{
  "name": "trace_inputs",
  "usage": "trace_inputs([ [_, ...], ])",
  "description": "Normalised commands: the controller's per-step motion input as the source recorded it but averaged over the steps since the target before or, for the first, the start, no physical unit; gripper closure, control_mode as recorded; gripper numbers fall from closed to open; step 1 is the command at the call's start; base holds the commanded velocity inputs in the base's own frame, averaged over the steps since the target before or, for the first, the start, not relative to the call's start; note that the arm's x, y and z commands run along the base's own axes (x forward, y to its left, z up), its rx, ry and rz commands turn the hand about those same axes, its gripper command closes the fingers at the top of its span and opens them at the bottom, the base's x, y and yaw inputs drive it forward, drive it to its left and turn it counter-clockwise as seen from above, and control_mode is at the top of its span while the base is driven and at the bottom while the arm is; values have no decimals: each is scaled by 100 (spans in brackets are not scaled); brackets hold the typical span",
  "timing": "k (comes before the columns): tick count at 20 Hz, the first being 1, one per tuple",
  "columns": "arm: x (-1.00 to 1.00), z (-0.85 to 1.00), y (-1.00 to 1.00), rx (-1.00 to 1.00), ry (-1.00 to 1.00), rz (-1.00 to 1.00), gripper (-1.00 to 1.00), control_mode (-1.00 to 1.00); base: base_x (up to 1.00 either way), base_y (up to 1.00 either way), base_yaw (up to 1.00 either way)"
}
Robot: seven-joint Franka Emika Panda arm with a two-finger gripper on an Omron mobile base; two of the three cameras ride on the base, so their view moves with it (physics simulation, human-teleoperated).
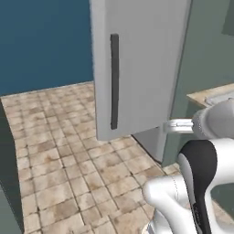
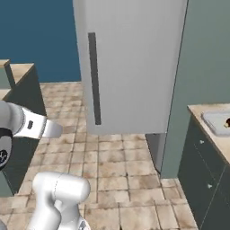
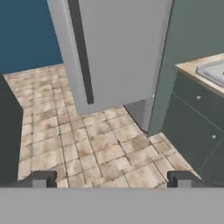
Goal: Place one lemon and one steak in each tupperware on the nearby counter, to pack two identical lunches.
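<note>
Right now my gripper (image 3: 109, 179) is wide open and holds nothing; in the hand view my two dark finger tips (image 3: 41, 179) stand far apart at the bottom of the frame, with only the tan floor tiles (image 3: 100, 148) between them. Ahead of me, in the upper middle of the frame, is a big grey fridge door (image 3: 118, 48) with a long dark handle (image 3: 81, 52), and it looks swung open. Off at the right edge I can see a bit of the counter (image 3: 192, 68) with the corner of a grey tupperware (image 3: 212, 70) on it. In the right base view the same tupperware (image 2: 215, 121) sits at the right edge of the frame, on the counter (image 2: 202, 110), and a tiny dark spot at its edge may be food, but I cannot tell. I see no lemon and no steak from here, so I think the packing is still at an early, looking-for-food step. I guess the food is in the fridge, behind that door. My next move would be to get round the door so I can look inside, keep my jaws wide, and reach for one lemon or one steak. I must not bump the door on the way.
</note>
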Motion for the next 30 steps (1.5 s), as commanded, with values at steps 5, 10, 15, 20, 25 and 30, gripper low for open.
trace_inputs([
  [5, 0, 0, 0, 0, 0, 0, -100, 100, 0, 42, 62],
  [10, 0, 0, 0, 0, 0, 0, -100, 100, 4, 46, 49],
  [15, 0, 0, 0, 0, 0, 0, -100, 100, 47, 30, 18],
  [20, 0, 0, 0, 0, 0, 0, -100, 100, 53, 24, -6],
  [25, 0, 0, 0, 0, 0, 0, -100, 100, 55, 57, -24],
  [30, 0, 0, 0, 0, 0, 0, -100, 100, 60, 69, -26],
])
